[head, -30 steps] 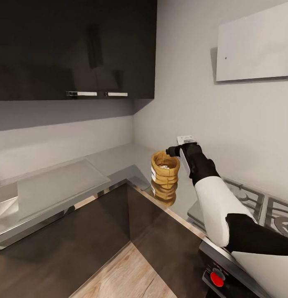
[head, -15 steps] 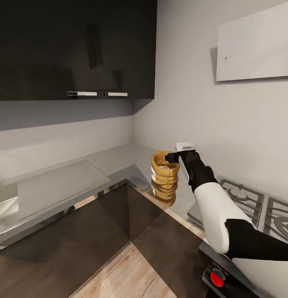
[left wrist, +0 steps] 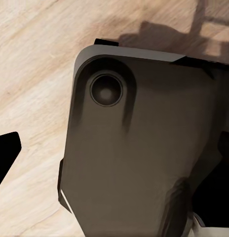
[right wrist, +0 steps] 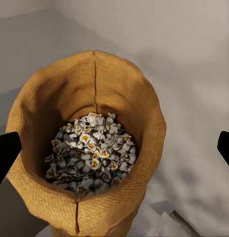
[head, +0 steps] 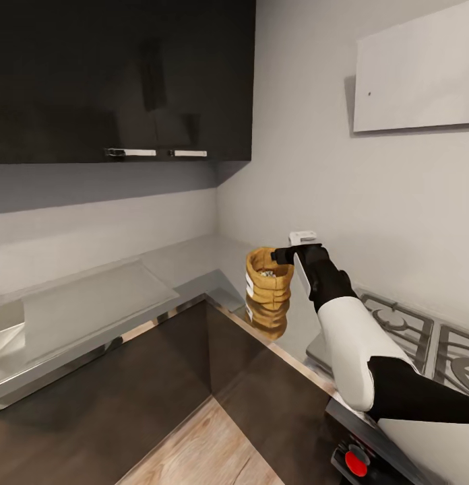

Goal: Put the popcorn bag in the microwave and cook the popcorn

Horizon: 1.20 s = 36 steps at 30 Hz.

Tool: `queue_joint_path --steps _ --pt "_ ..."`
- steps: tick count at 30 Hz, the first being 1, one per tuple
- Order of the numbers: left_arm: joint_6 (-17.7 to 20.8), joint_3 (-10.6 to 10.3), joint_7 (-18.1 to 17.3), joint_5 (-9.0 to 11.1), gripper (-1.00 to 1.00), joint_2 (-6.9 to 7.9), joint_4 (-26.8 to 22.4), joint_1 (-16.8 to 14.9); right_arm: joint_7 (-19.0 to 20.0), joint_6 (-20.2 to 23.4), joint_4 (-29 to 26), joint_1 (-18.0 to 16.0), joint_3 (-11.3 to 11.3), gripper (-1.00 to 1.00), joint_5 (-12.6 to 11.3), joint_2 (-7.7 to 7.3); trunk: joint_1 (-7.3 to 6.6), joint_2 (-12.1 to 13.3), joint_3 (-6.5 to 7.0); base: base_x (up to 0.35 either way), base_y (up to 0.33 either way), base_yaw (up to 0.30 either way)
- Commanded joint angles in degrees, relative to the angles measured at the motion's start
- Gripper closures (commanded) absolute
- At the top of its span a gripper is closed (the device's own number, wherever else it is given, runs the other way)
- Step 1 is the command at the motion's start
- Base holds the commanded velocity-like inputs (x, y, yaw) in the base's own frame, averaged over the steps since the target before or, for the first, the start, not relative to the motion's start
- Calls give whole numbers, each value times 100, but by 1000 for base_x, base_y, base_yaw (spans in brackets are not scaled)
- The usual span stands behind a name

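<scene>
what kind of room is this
Most likely a kitchen: an L-shaped grey metal countertop over dark cabinet fronts, a gas hob with grates at the right, and dark wall cabinets. A popcorn bag stands on the counter.

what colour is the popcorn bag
Mustard-tan popcorn bag with a small white label; the colour shows best in the right wrist view.

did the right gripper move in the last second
Yes. The right gripper has come down and closer to the popcorn bag, now just above its rim; the bag itself stands where it was on the countertop.
</scene>
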Motion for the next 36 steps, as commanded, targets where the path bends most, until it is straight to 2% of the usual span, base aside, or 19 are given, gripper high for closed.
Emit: queue_joint_path --steps 1,14,17,19,21,31,36 --pt "-13 4 6 34 -100 0 -3 -1 13 19 -10 -4 -25 -100 29 6 2 -3 -7 175 -71 0" --pt "-13 3 6 34 -100 2 -3 -1 -19 15 -12 -3 -36 -100 38 -19 2 -3 -7 54 -25 0" --pt "-13 3 6 34 -100 0 -3 -1 -21 21 0 1 -40 -100 27 -314 2 -3 -7 0 0 0" --pt "-13 4 6 34 -100 -1 -3 -1 -21 22 6 -1 -42 -100 27 -423 2 -3 -7 0 0 0" --pt "-13 4 6 34 -100 1 -3 -1 -21 28 8 1 -37 -100 30 -459 2 -3 -7 0 0 0" --pt "-13 4 6 34 -100 -6 -3 -1 -146 92 17 1 -1 -100 79 -369 2 -3 -7 1 0 0" --pt "-13 1 6 34 -100 1 -3 -1 -177 97 36 0 1 -100 55 -348 2 -3 -7 214 0 0"
